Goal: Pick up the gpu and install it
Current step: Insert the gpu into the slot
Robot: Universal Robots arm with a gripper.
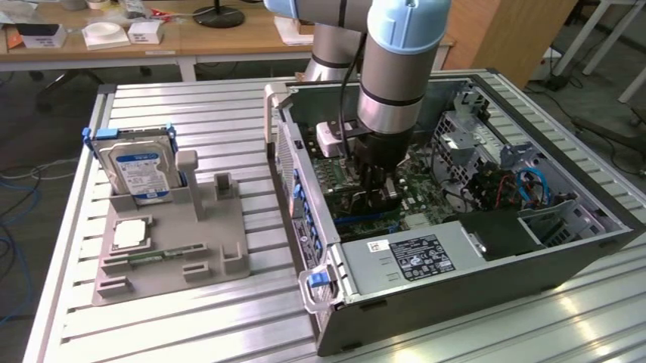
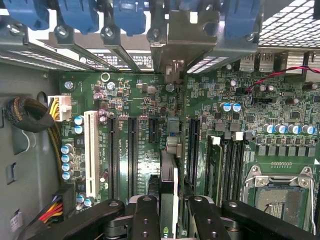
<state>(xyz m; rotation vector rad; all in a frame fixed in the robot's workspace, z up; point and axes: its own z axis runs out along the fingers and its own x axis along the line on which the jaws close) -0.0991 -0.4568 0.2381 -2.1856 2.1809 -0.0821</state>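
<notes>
In the wrist view the gpu (image 2: 169, 176) shows edge-on as a thin upright card, with its metal end bracket (image 2: 174, 47) at the case's rear slot openings. My gripper (image 2: 169, 212) is shut on it, one black finger (image 2: 145, 215) on each side. The card stands over the green motherboard (image 2: 145, 165), between the long black expansion slots (image 2: 132, 150). Whether it sits fully in a slot I cannot tell. In the exterior view my gripper (image 1: 371, 189) reaches straight down into the open computer case (image 1: 454, 280).
A grey fixture (image 1: 202, 249) at the exterior view's left holds a silver hard drive (image 1: 141, 170), a small chip (image 1: 129, 234) and a green memory stick (image 1: 151, 257). Inside the case are cable bundles (image 2: 30, 117), capacitors and a CPU socket (image 2: 280, 192). Blue clips (image 2: 80, 15) line the rear brackets.
</notes>
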